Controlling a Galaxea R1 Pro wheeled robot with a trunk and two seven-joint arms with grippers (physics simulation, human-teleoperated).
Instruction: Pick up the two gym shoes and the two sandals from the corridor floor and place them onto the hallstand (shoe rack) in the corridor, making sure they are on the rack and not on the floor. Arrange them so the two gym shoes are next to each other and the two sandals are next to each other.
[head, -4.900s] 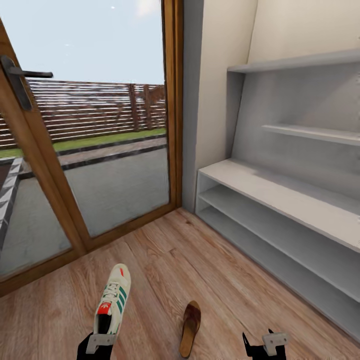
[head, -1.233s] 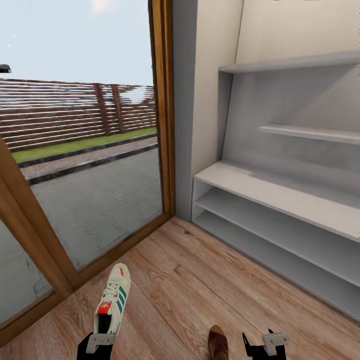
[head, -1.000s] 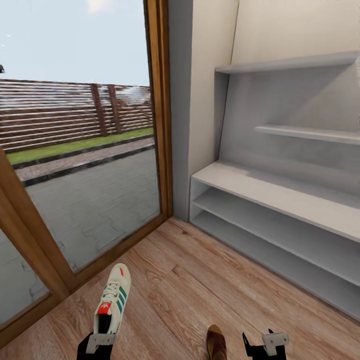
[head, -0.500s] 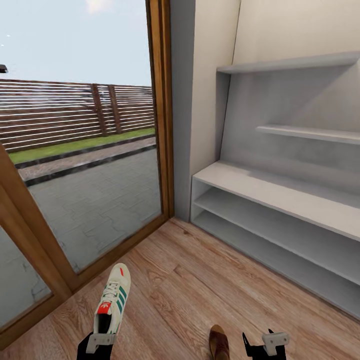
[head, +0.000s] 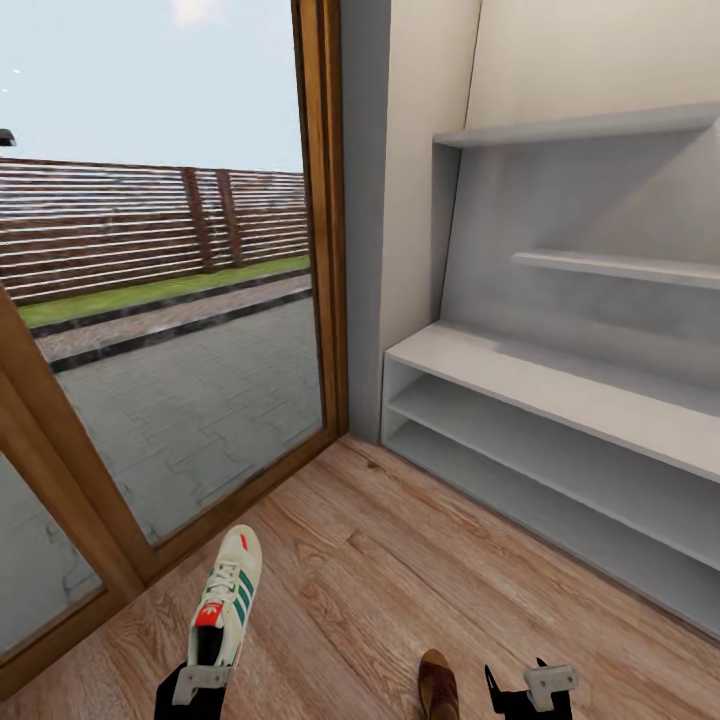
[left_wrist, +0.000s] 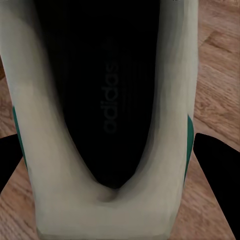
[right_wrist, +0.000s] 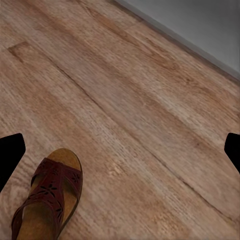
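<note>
From your head camera you see the cream-white lace-up gym shoe with green side stripes and a red-orange tongue patch (head: 226, 598) sticking out forward from your left tool (head: 197, 688) at the lower edge, heel end in the tool and toe pointing toward the wood-framed glass door (head: 170, 300). Your left wrist camera adds what the head view cannot: the shoe (left_wrist: 105, 120) sits between the two dark fingers (left_wrist: 216, 172), its dark insole with printed lettering facing the lens and the green stripes showing at both sides, so that tool is closed around the heel part of the shoe, with the light brown wood-plank corridor floor (left_wrist: 217, 60) visible past it. In the head view only the tip of a flat brown sandal with a tan insole and dark strap (head: 438, 684) peeks in beside your right tool (head: 530, 692); the right wrist camera shows more of it, the sandal (right_wrist: 47, 202) lying flat on the floor (right_wrist: 130, 100), well clear of the fingers (right_wrist: 10, 152). Those fingers stand wide apart at the edges of that view with nothing between them. The wide low white hallstand with two open shelf levels (head: 560, 440) stands against the wall to your right, with two shelves above it.
</note>
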